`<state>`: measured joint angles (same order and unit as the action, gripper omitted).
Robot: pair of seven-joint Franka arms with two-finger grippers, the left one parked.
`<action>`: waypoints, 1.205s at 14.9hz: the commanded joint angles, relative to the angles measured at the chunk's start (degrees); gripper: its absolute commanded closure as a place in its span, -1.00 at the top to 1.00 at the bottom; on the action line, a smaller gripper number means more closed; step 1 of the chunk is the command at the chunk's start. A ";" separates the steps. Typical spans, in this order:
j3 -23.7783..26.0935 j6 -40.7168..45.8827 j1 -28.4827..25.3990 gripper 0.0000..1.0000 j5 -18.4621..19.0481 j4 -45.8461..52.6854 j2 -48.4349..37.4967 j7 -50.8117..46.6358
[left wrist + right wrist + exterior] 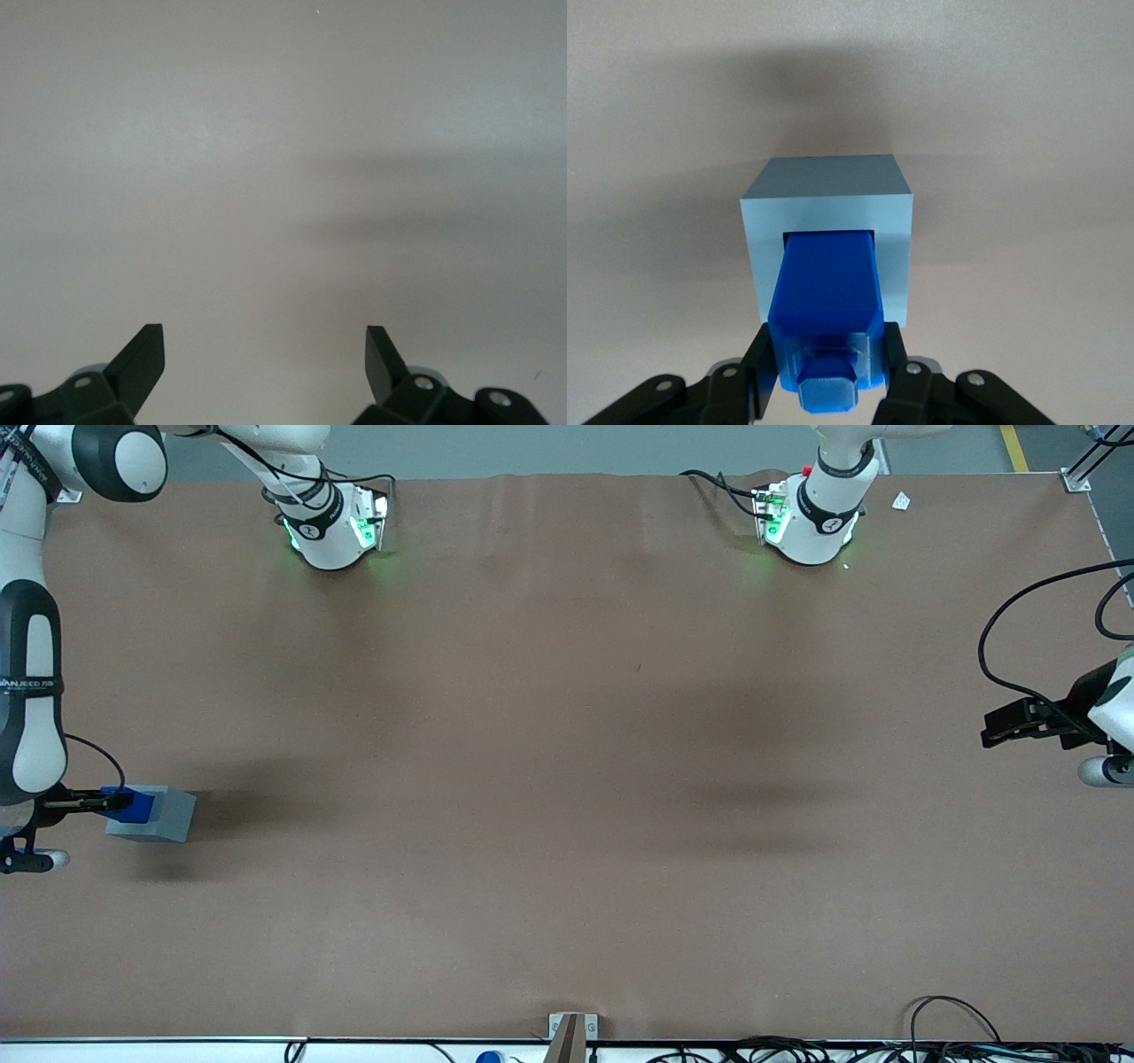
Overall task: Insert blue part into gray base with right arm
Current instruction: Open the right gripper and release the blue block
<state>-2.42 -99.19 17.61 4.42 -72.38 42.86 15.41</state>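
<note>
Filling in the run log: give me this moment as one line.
tool: shut on blue part | part: in gray base socket | base: on table, working arm's end | phase: inserting

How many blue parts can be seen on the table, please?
1. The blue part sits in the gray base at the working arm's end of the table, with the gripper shut on it.

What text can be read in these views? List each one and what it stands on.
Only one lettering shows: a dark band on the right arm, too blurred to read.
None on the blue part, the gray base, or the gripper, which is shut on the blue part at the base's socket.
</note>
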 commanded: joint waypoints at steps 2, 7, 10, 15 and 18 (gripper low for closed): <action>0.84 -0.21 0.94 1.00 0.77 1.54 1.00 0.24; 0.92 -0.30 0.94 1.00 0.77 1.54 1.00 0.24; 0.92 1.27 0.59 1.00 0.77 1.63 0.65 0.06; 1.01 7.24 0.06 1.00 0.77 3.83 -0.58 0.06; 1.19 11.64 -0.21 1.00 0.68 5.75 -1.20 0.15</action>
<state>-1.81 -90.29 17.39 4.42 -67.94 42.53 15.41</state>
